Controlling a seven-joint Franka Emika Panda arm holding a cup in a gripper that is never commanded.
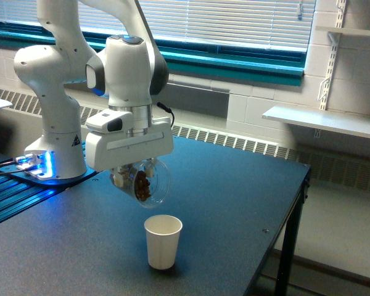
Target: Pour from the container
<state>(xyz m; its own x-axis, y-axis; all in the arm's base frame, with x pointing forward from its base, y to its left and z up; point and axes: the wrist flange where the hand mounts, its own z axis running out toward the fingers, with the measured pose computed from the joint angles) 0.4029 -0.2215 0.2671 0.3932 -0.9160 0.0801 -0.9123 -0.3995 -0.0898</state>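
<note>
1. Dark table (pixel 234 203) in front of a window with blinds (pixel 234 18), so there's open room for the pour.
2. Gripper (pixel 131 176) clenched on the clear container (pixel 149 182), tipped on its side, the brown bits still inside.
3. Paper cup (pixel 163 241) upright just below the mouth, likely the catch target.

Glossy white plastic arm (pixel 126 68), clear glossy container (pixel 149 182), matt off-white paper cup (pixel 163 241), matt dark table (pixel 234 197).
</note>
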